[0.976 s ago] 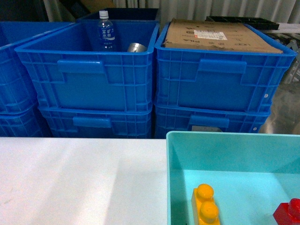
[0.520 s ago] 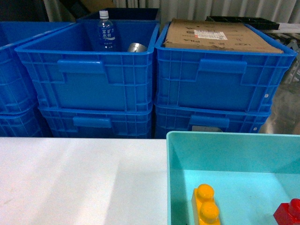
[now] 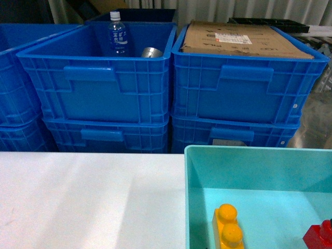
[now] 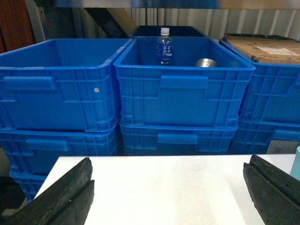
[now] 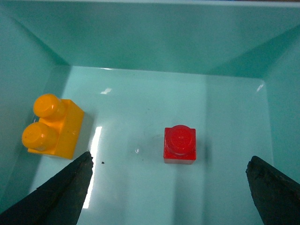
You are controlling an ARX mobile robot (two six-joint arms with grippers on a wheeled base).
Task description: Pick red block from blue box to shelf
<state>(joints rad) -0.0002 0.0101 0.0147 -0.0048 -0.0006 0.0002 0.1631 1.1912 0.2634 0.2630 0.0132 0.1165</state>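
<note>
- A storeroom or warehouse.
- Stacked blue ribbed crates (image 3: 98, 88) fill the background.
- One holds a flat cardboard carton (image 3: 244, 40).
- Corrugated metal wall (image 4: 187, 21) behind.

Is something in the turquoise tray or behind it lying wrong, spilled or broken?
Nothing stands out. The red block and the yellow brick sit upright, studs up and apart, on the dry floor of the blue box. Behind it, the water bottle stands upright inside a dark blue crate.

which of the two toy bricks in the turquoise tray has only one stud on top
The small red plastic brick, standing near the tray's middle, has a single round stud; the yellow plastic brick by the left wall has two.
</note>
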